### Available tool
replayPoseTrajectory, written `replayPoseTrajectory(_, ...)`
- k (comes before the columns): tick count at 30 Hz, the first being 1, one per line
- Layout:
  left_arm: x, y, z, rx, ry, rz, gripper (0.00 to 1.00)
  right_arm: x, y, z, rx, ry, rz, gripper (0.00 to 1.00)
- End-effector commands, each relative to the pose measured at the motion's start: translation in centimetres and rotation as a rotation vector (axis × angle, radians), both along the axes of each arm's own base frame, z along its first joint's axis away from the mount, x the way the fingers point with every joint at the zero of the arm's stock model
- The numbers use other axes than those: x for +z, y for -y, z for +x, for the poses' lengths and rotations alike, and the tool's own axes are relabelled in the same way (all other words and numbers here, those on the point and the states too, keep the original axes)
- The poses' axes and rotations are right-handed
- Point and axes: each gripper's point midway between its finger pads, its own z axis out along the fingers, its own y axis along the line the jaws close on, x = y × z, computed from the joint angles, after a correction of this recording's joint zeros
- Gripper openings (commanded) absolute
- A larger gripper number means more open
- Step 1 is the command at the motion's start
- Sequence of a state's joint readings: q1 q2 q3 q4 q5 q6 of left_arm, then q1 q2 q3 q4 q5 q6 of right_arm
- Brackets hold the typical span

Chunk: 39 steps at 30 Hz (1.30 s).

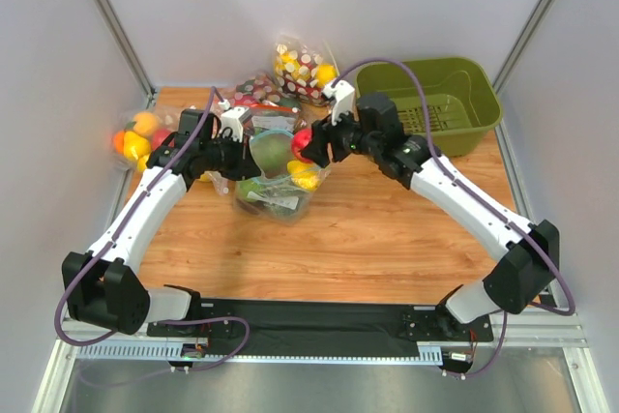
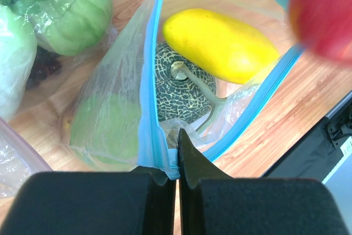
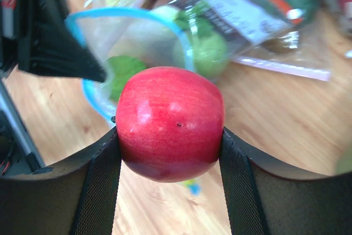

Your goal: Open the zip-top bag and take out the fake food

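Left arm: I reached in from the left over the table (image 1: 387, 239), my left fingers (image 2: 177, 171) pressed together on the blue zipper edge of the zip-top bag (image 1: 276, 176), holding its mouth from that side.
Right arm: I stretched in from the right, my right fingers (image 3: 168, 136) spread wide and clamped on the red apple (image 3: 169, 122), one finger against each side of it.
Red apple: it sat just above and to the right of the bag's mouth, clear of the opening, glossy with a faint streaked skin.
Zip-top bag: it stood in the middle of the table between both arms, its blue-rimmed mouth gaping open.
Fake food inside: a yellow lemon (image 2: 220, 45), a netted dark-green melon (image 2: 179, 89) with a stalk, and a pale green fruit (image 2: 104, 130) behind the clear plastic.
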<state>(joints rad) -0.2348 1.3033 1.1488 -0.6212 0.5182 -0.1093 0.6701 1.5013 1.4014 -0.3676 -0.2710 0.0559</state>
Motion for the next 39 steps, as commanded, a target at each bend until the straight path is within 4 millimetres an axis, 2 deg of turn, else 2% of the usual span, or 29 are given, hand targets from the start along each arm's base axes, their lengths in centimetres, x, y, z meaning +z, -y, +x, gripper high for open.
replayPoseTrajectory(1,0.7,-0.1,0.2,0.010,0.028,-0.010,0.00,4.0,3.4,2.1,-0.098,0.060,0.066,0.16)
replayPoseTrajectory(2,0.7,-0.1,0.1,0.009,0.029,-0.010,0.00,4.8,4.3,3.0,-0.130,0.077,0.074,0.15)
replayPoseTrajectory(3,0.9,-0.1,0.1,0.008,0.035,-0.012,0.00,4.9,6.4,4.9,-0.196,0.082,0.073,0.15)
replayPoseTrajectory(5,0.8,-0.1,0.1,0.008,0.035,-0.012,0.00,5.3,8.4,6.9,-0.260,0.086,0.098,0.15)
replayPoseTrajectory(6,1.0,-0.1,0.1,0.007,0.042,-0.015,0.00,5.1,10.3,8.8,-0.318,0.082,0.094,0.16)
replayPoseTrajectory(9,1.1,-0.1,0.0,0.005,0.043,-0.017,0.00,4.6,14.1,12.1,-0.440,0.098,0.056,0.16)
replayPoseTrajectory(10,1.1,0.0,0.0,0.002,0.044,-0.020,0.00,3.4,14.8,13.3,-0.467,0.081,0.035,0.16)
replayPoseTrajectory(15,1.2,0.2,-0.1,-0.005,0.041,-0.027,0.00,0.5,20.2,17.7,-0.617,0.039,-0.002,0.16)
replayPoseTrajectory(16,1.2,0.1,-0.2,-0.007,0.042,-0.028,0.00,0.7,20.8,18.4,-0.633,0.048,-0.001,0.16)
replayPoseTrajectory(17,1.3,0.1,-0.1,-0.007,0.046,-0.029,0.00,-0.5,21.5,19.2,-0.657,0.027,-0.020,0.16)
replayPoseTrajectory(19,1.3,0.1,-0.1,-0.007,0.046,-0.029,0.00,-0.5,22.8,20.2,-0.691,0.037,-0.037,0.17)
replayPoseTrajectory(20,1.3,0.2,-0.1,-0.007,0.048,-0.029,0.00,-1.4,23.2,20.6,-0.710,0.024,-0.057,0.17)
replayPoseTrajectory(21,1.2,0.2,-0.1,-0.009,0.045,-0.031,0.00,-1.6,23.6,20.9,-0.718,0.023,-0.071,0.18)
replayPoseTrajectory(23,1.3,0.1,-0.1,-0.007,0.046,-0.029,0.00,-1.9,23.8,21.2,-0.724,0.014,-0.084,0.30)
replayPoseTrajectory(24,1.3,0.1,-0.1,-0.005,0.046,-0.029,0.00,-2.1,23.7,21.2,-0.722,0.008,-0.088,0.36)
replayPoseTrajectory(25,1.2,0.1,-0.1,-0.007,0.043,-0.028,0.00,-2.2,23.6,21.1,-0.714,0.003,-0.088,0.53)
replayPoseTrajectory(27,1.2,0.1,-0.1,-0.007,0.045,-0.029,0.00,-2.4,23.7,21.1,-0.710,0.001,-0.093,0.67)
replayPoseTrajectory(29,1.3,0.2,-0.1,-0.007,0.045,-0.031,0.00,-2.2,23.7,20.9,-0.707,0.004,-0.101,0.75)
replayPoseTrajectory(33,1.4,0.3,-0.2,-0.012,0.043,-0.036,0.00,-1.5,23.9,20.4,-0.704,0.019,-0.113,0.83)
replayPoseTrajectory(37,1.4,0.3,-0.3,-0.015,0.045,-0.040,0.00,0.2,23.9,19.4,-0.698,0.040,-0.098,0.85)
replayPoseTrajectory(39,1.4,0.4,-0.3,-0.015,0.043,-0.042,0.00,1.0,23.2,18.5,-0.676,0.039,-0.072,0.85)
